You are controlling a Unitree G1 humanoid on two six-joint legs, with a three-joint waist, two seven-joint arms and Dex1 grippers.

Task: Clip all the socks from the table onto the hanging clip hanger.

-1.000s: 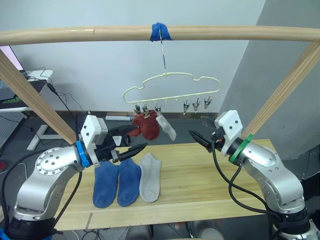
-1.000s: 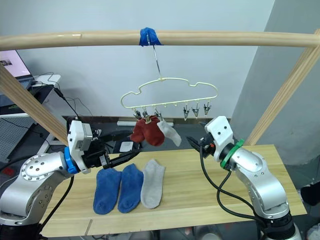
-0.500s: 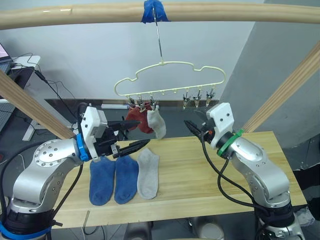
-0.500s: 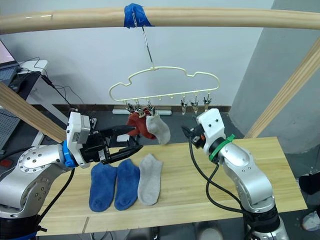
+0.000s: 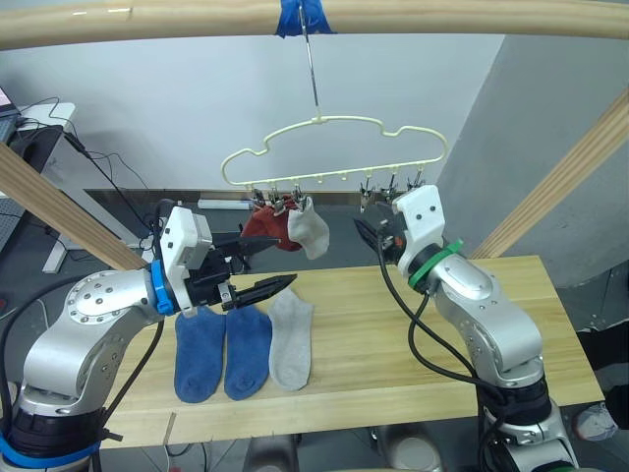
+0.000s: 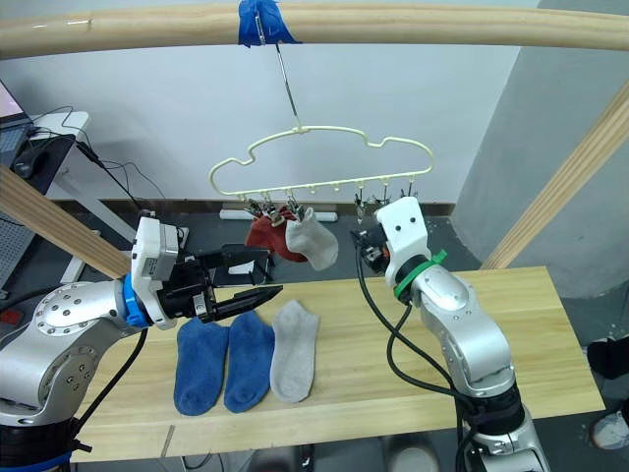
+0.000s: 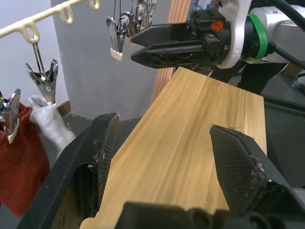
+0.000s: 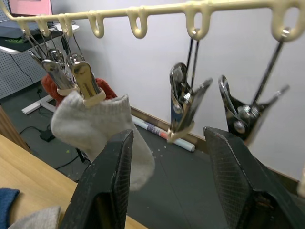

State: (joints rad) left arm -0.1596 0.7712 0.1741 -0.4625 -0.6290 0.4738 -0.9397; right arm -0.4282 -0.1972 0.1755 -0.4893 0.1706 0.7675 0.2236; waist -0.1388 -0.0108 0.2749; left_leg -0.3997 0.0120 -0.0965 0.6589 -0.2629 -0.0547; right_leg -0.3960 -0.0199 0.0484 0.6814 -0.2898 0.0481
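The left pincer (image 5: 263,264) hangs over the worktop's (image 5: 393,344) back left part with its fingers spread wide and nothing between them, its tips aimed toward the hanger (image 5: 334,152). Just below it lie three socks side by side, toes toward the robot: two blue socks (image 5: 224,346) (touching each other) and a grey sock (image 5: 289,338) on their right.

The right pincer (image 8: 164,157) is raised off the worktop, close under the right end of the hanger's row of clips; its fingers stand apart and hold nothing. From its wrist view a bare metal clip (image 8: 183,102) hangs just ahead between the fingers, with another bare clip (image 8: 240,112) beside it.

On the left clips hang two red socks (image 5: 263,226) bunched together, and right beside them a second grey sock (image 5: 310,231), pinched at its cuff. The hanger dangles by its thin hook from a wooden pole (image 5: 442,20), where blue tape (image 5: 302,17) wraps the spot.
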